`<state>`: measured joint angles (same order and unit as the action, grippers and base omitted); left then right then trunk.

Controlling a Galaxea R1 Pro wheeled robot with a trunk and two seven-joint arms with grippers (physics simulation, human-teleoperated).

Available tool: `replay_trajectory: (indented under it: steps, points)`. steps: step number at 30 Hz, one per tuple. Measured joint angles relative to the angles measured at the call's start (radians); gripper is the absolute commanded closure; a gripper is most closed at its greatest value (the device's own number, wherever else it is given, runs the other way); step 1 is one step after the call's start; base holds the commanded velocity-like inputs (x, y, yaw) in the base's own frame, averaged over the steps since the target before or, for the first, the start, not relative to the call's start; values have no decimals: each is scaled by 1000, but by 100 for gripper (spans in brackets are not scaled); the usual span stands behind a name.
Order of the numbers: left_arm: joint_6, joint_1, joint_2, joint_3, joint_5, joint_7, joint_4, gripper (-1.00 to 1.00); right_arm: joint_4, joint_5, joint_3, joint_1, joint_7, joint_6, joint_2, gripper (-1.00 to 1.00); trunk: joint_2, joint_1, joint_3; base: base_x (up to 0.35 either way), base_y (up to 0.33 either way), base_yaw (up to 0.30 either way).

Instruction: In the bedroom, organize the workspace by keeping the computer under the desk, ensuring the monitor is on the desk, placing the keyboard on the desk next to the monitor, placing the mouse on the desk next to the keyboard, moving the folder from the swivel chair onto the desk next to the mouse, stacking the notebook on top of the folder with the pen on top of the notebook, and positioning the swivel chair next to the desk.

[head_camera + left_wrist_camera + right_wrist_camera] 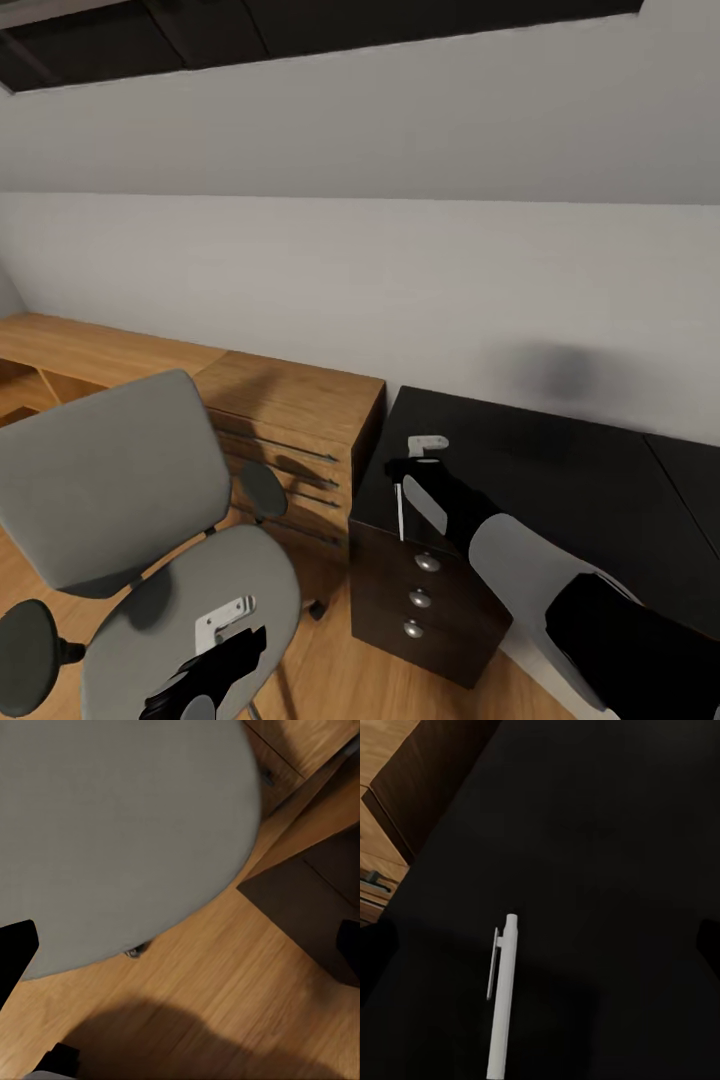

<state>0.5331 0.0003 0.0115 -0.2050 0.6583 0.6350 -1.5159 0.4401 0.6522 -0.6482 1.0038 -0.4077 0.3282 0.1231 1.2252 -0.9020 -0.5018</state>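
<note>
A white pen lies on the black desk near its left end, seen in the head view as a thin white line. My right gripper hovers open just above the desk, with the pen under the wrist and untouched by the fingers. The grey swivel chair stands left of the desk on the wooden floor, its seat bare. Low over the seat's front, my left gripper is open and holds nothing. The folder, notebook, keyboard, mouse, monitor and computer are out of view.
The desk's black drawer unit with round silver knobs sits under its left end. A low wooden shelf unit runs along the white wall behind the chair. A strip of wooden floor separates chair and drawers.
</note>
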Motion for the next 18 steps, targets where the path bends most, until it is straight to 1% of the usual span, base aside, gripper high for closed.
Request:
replay_trajectory:
  steps: [3,7,10,11,15,18]
  points:
    - [0,0,0,0,0,-1,0,-100,-6,0,0,0,0,-1,4,-100,0,0,0,134,0,0]
    - [3,0,0,1,0,-1,0,-100,-26,0,-3,0,0,-1,9,-100,0,0,0,50,0,0]
    - [3,0,0,1,1,0,-1,-100,-49,-1,-4,0,0,-1,18,-100,0,0,0,18,0,0]
    - [2,0,0,1,1,0,-1,-100,-61,-2,-4,0,-1,-1,26,-100,0,0,0,9,0,0]
    - [1,0,0,2,1,1,-3,-100,-92,-3,-5,0,-1,-2,45,-100,0,0,0,5,0,0]
    - [1,0,0,2,1,2,-3,-100,-107,-4,-8,0,-3,0,51,-100,0,0,0,2,0,0]
